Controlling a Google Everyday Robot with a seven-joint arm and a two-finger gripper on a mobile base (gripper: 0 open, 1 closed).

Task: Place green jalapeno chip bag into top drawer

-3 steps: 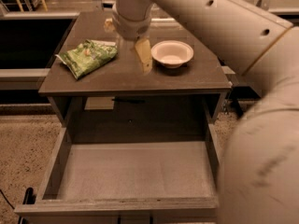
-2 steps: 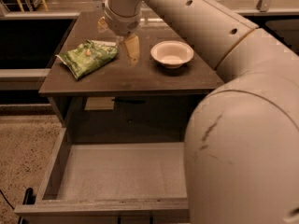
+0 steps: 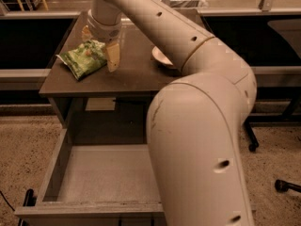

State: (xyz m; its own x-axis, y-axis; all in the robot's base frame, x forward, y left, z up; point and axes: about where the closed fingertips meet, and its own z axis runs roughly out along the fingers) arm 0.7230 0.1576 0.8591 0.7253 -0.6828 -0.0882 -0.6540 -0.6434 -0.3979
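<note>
The wide, shallow grey-brown wooden top drawer [image 3: 52, 168] is standing pulled open well below the claw and nearer the camera, showing its flat pale grey bottom with nothing lying on it. Up on the dark brown tabletop [image 3: 136, 76], the small crinkled light-green foil jalapeno chip bag [image 3: 81, 60] is lying flat, mostly to the left of the claw and slightly toward the camera, its upper right corner reaching in under it.

The two-finger gripper [image 3: 99, 52] is hanging over that corner of the bag, pointing down. Its pale yellowish fingers [image 3: 113, 59] are standing apart, one at the far side of the bag and one at its right edge; whether either is touching the foil cannot be told.

To the right of the claw, apart from it, a white round bowl [image 3: 161, 56] is sitting on the table, partly hidden behind the thick cream-coloured robot arm [image 3: 202, 126], which is filling the right foreground.
</note>
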